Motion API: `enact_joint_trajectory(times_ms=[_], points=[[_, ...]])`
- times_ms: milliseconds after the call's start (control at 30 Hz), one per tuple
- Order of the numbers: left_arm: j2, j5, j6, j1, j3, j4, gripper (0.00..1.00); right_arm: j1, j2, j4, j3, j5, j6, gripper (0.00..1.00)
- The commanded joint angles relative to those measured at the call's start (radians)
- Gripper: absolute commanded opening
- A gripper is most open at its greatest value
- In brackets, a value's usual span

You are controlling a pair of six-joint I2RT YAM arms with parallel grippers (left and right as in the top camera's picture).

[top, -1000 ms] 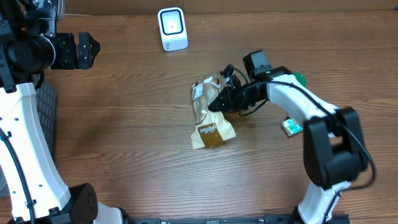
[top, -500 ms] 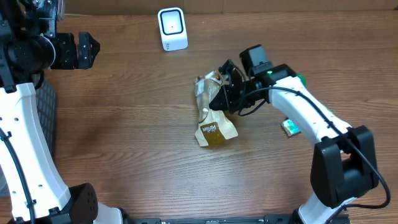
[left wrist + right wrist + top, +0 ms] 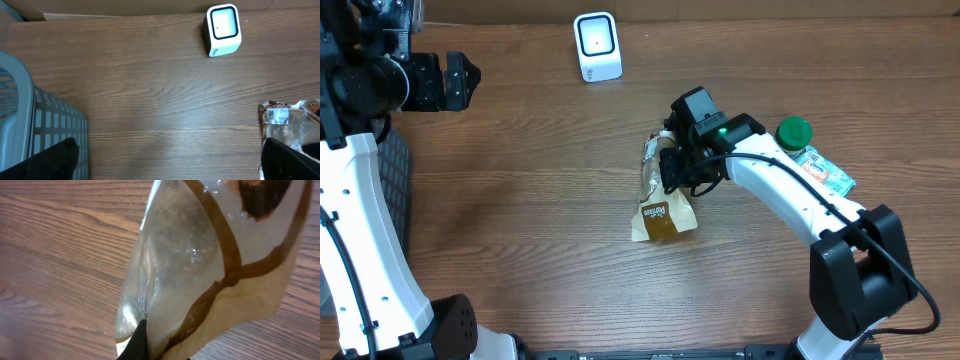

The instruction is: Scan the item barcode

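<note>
A brown wood-grain table (image 3: 520,230) fills the overhead view, with the white scanner (image 3: 597,45) standing at upper centre. The snack bag (image 3: 660,195) sits at the frame's centre, well apart from the scanner. The right gripper (image 3: 669,168) is pressed together on the bag's upper, clear part, and the wrist view shows the film bunched at a dark fingertip. The left gripper (image 3: 468,82) hangs at upper left, spread wide and empty.

The step in hand looks like holding the gripped bag near the frame's centre. The next move probably calls for opening the right gripper over the bag, near the frame's centre.

The bag's long axis runs nearly top to bottom of the overhead frame. Its tan printed end points to the lower edge and its labelled end toward the top.
</note>
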Motion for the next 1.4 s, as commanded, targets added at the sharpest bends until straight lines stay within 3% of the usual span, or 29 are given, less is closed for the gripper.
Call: enact_joint_trajectory(times_ms=[0,233,500,1167,1367], points=[[-0.003,0.011,0.014,0.004,0.000,0.002,1.00,0.003,0.040,0.006,0.012,0.031,0.056,0.04],[-0.003,0.011,0.014,0.004,0.000,0.002,1.00,0.003,0.100,0.013,0.012,0.017,0.075,0.04],[-0.003,0.011,0.014,0.004,0.000,0.002,1.00,-0.004,0.170,0.025,0.011,0.035,0.214,0.04],[-0.003,0.014,0.012,0.004,0.000,0.002,1.00,-0.010,0.219,0.035,0.012,0.008,0.209,0.04],[-0.003,0.128,-0.128,0.004,0.000,-0.019,1.00,-0.010,0.219,0.035,0.012,0.006,0.200,0.04]])
